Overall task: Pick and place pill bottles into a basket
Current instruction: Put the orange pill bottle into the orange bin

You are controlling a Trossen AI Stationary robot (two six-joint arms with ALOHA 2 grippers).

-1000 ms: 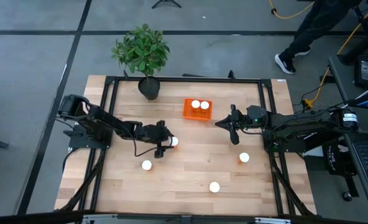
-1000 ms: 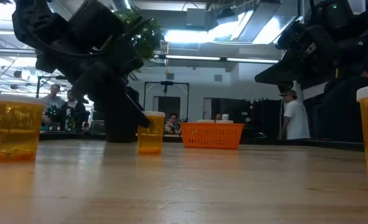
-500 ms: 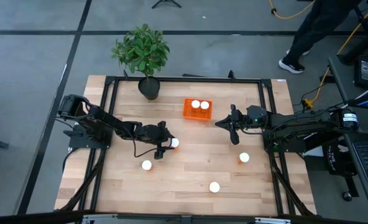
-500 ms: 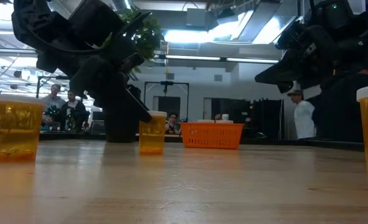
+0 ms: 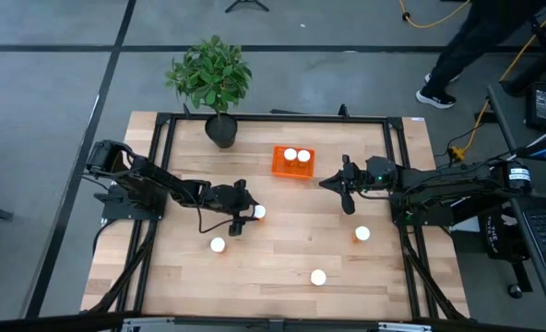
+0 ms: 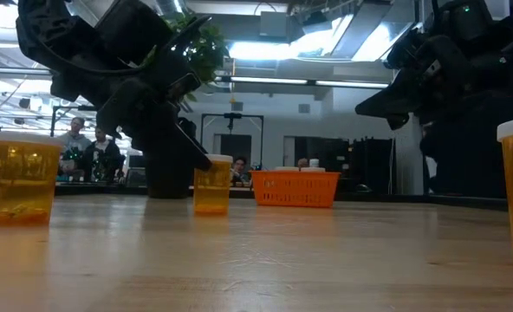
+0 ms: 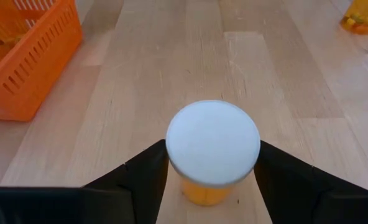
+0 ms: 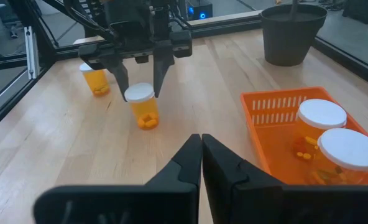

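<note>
Your target pill bottle (image 7: 212, 152) stands upright on the table (image 5: 282, 249), left of centre, white cap up, orange body below. Your left gripper (image 5: 247, 214) straddles it: one finger (image 7: 148, 177) on each side of the cap, jaws apart, fingers just beside the cap or grazing it. You cannot tell from the wrist view whether they press it yet; the bottle sits on the wood, not lifted.

The basket (image 5: 292, 161) sits at the far middle of the table, bright orange with slotted walls, and holds two bottles (image 8: 333, 146) side by side, caps up. It is well apart from the straddled bottle.

Three more bottles stand loose on the table: one (image 5: 218, 244) near the left gripper toward the front, one (image 5: 318, 277) at the front centre, one (image 5: 362, 234) on the right side.

Your right gripper (image 5: 345, 192) hangs over the table just right of the basket, fingers (image 8: 224, 165) pressed together, holding nothing.

A dark plant pot (image 5: 221, 130) with a leafy plant stands at the far edge, left of the basket.

No label, brand or writing is readable on any bottle or on the basket. Small pills show through the orange bodies.

A person's shoe (image 5: 436, 96) shows on the floor beyond the table's far right corner.
</note>
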